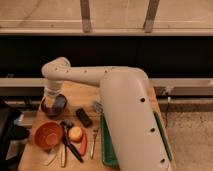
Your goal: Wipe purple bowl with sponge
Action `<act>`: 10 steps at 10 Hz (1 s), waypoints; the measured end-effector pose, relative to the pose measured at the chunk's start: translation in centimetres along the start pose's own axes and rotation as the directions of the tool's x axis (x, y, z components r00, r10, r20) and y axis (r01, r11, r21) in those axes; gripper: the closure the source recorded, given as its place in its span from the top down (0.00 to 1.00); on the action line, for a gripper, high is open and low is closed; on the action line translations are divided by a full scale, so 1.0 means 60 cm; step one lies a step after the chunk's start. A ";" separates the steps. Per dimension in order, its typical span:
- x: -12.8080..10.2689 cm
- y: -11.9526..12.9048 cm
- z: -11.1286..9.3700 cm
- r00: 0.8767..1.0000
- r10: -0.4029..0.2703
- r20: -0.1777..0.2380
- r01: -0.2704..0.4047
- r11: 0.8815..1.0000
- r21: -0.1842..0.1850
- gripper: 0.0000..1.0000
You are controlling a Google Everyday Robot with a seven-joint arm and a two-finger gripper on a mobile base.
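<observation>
Gripper above the purple bowl, far left side of the table.

So there are 2 bowls on here: 1 purple one at the left with the arm reaching over it, and 1 orange bowl just in front of it, closer to the camera. The wrist covers most of the purple bowl's inside, so I can't make out the sponge, and can't tell whether the closed jaws are pinching anything. Other stuff: 1 black remote-like bar near the middle, 1 pale blue-grey lumpy thing beside it, 1 round yellow-orange fruit next to the orange bowl, a few utensils lying around the fruit, and 1 green tray mostly hidden behind the big white arm, which blocks the whole right half of the table.
</observation>
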 end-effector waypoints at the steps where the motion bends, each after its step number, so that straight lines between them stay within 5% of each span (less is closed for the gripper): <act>1: 0.006 -0.019 -0.007 1.000 0.016 0.002 -0.016 1.000 0.014 0.00; 5: -0.056 -0.062 0.004 0.999 -0.045 0.014 0.045 0.999 0.020 0.00; 10: -0.086 -0.001 0.023 0.994 -0.102 0.031 0.103 0.994 -0.028 0.00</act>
